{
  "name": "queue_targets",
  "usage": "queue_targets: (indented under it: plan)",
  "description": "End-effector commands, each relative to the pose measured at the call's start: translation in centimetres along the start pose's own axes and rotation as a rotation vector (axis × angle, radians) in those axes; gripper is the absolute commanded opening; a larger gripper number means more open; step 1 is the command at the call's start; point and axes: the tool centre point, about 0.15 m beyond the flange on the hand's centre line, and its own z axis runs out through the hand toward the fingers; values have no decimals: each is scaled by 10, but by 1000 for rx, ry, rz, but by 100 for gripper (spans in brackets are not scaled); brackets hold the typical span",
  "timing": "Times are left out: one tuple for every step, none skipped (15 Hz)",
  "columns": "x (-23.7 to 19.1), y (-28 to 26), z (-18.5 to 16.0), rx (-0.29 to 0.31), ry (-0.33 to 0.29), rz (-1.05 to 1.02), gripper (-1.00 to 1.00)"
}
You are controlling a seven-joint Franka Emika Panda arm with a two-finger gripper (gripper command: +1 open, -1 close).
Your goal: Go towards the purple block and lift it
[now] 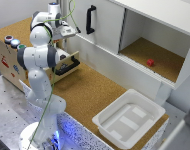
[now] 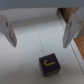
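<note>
Spread apart and empty, the gripper hangs over a pale surface, fingers on either side of open space. Just beyond its span sits the purple block, roughly centred between them, untouched; closing that offset should come before descending.

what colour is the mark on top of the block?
Yellow, on the purple block; clearest in the wrist view.
</note>
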Motion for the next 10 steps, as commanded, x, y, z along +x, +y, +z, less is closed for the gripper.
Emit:
queue_targets:
  plan:
    - [-7,-1,35,-13,118,-119,100]
    - [-7,1,39,-20,114,-146,100]
    - [-7,5,42,-17,112,-166,100]
    - [-7,9,44,-23,107,-181,100]
    - [-7,13,46,-9,101,-194,100]
    - [-8,18,48,16,108,-209,100]
    - [-8,21,52,18,101,-217,100]
    - [-10,23,56,25,100,-222,100]
    - [-13,24,61,26,93,-234,100]
    - [-15,24,65,23,86,-242,100]
